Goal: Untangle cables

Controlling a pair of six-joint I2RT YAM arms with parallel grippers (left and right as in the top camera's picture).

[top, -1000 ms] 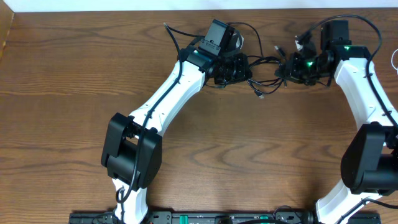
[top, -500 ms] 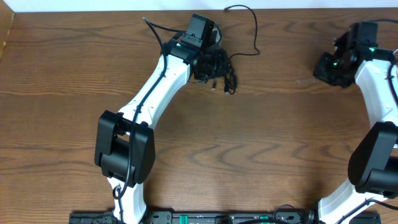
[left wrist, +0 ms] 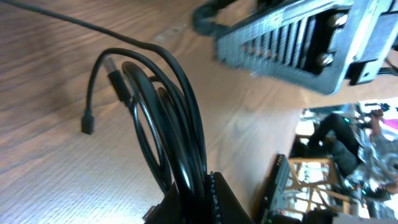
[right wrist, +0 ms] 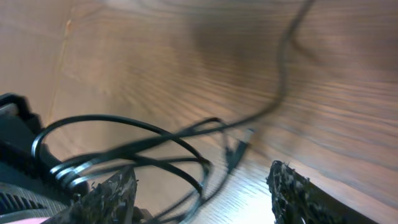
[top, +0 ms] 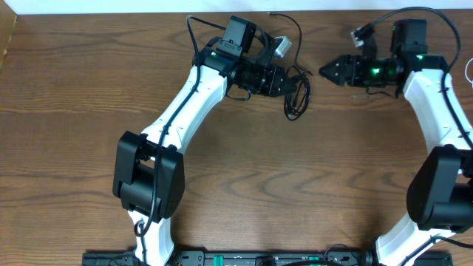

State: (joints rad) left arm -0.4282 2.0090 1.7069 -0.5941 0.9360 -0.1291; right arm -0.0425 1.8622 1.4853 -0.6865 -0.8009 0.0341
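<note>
Brown wood-grain worktop (top: 89,111), far half. The left hand (top: 285,79) is clamped on the black cables (top: 298,100), whose loops hang at its right. The right hand (top: 327,71) stands near them, fingers (right wrist: 297,190) apart and empty. We would pinch one outer loop only — then draw the hands apart slowly. Half a second earlier the right hand stood well off to the right, with the bundle further left.

The cables (top: 297,96) lie between left pincer (top: 285,80) and right pincer (top: 326,72).
</note>
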